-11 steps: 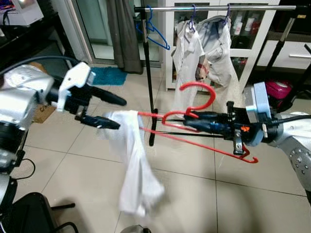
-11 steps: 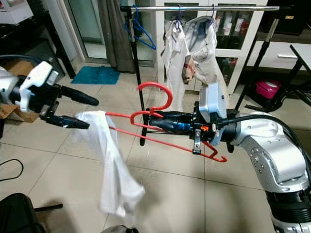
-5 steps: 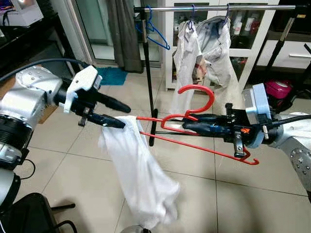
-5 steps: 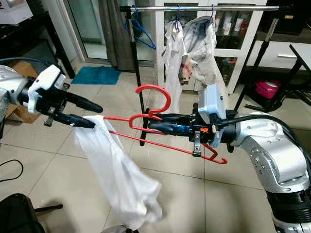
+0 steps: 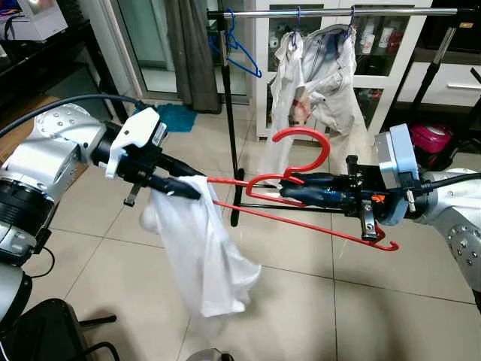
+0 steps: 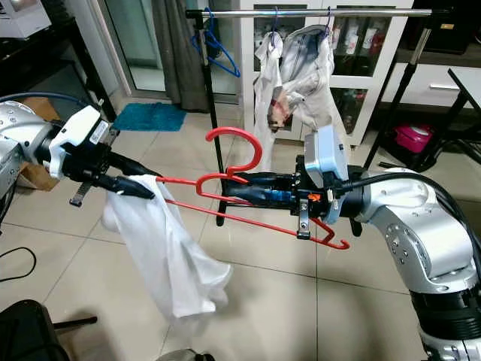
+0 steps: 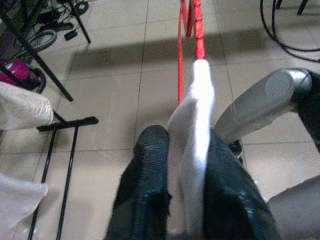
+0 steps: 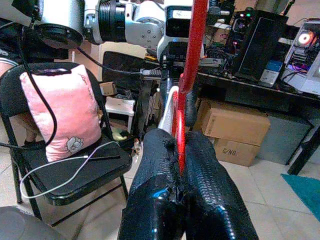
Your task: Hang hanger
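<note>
Red plastic hanger (image 5: 301,197) lies level in mid-air over the tiled floor (image 5: 376,308), below the clothes rail (image 5: 331,12). The right gripper (image 5: 289,189) fingers clench its neck; the left gripper (image 5: 188,184) fingers are open around the white garment (image 5: 199,248) draped from its tip.

The white cloth (image 5: 201,252) covers the left end of the red hanger (image 5: 301,188). The clothes rail (image 5: 338,12) runs across near the frame's top.

A beige tiled floor (image 5: 316,301) is seen, with a grey curtain (image 5: 192,53), a teal mat (image 5: 171,117) and white cabinets (image 5: 391,68) behind.
</note>
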You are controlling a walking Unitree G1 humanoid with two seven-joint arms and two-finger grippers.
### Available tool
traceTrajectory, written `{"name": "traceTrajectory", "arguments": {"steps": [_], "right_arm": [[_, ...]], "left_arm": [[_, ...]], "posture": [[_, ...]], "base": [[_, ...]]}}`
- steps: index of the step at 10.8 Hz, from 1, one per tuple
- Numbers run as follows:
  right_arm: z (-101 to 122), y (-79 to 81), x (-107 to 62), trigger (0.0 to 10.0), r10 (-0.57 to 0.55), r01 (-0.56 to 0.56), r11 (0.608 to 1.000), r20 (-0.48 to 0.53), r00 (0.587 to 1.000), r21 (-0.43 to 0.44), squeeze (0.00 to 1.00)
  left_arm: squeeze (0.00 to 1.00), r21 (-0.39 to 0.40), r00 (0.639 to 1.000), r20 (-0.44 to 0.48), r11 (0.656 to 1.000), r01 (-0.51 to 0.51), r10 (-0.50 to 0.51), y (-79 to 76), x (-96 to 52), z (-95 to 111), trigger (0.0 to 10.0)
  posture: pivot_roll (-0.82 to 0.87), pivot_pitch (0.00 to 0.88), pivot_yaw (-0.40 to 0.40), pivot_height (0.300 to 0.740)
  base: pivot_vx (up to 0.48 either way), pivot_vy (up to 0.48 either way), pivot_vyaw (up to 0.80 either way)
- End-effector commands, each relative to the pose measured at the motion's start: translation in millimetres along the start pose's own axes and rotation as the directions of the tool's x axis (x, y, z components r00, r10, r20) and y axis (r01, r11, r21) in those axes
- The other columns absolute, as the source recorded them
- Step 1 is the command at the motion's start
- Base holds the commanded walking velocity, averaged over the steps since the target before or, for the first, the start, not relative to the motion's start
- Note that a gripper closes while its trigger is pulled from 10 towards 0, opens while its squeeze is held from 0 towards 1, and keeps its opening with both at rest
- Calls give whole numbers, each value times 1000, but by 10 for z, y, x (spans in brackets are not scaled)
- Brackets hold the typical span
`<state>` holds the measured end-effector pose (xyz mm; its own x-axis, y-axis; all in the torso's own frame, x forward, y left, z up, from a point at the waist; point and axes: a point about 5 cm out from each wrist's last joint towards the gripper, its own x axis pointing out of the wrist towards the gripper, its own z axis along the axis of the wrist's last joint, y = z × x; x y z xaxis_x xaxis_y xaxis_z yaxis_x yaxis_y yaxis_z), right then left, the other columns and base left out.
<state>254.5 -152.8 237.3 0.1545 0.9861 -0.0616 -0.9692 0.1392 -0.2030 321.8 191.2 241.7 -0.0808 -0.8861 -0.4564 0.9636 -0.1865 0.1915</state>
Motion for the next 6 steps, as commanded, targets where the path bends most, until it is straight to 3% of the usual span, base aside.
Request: {"name": "traceTrajectory", "arguments": {"steps": [1,6], "right_arm": [[71,-10,23,10000,20,-20,1000,15,1000,-24,0],[52,-35,-11,10000,11,-11,1000,-2,1000,-15,0]], "left_arm": [[0,8,1000,11,1000,4,-4,-3,-31,64,0],[0,-30,1000,21,999,10,-9,-45,-50,38,0]], "posture": [[-144,0,123,740],[-148,0,125,740]], "base": [[0,0,0],[0,0,0]]}}
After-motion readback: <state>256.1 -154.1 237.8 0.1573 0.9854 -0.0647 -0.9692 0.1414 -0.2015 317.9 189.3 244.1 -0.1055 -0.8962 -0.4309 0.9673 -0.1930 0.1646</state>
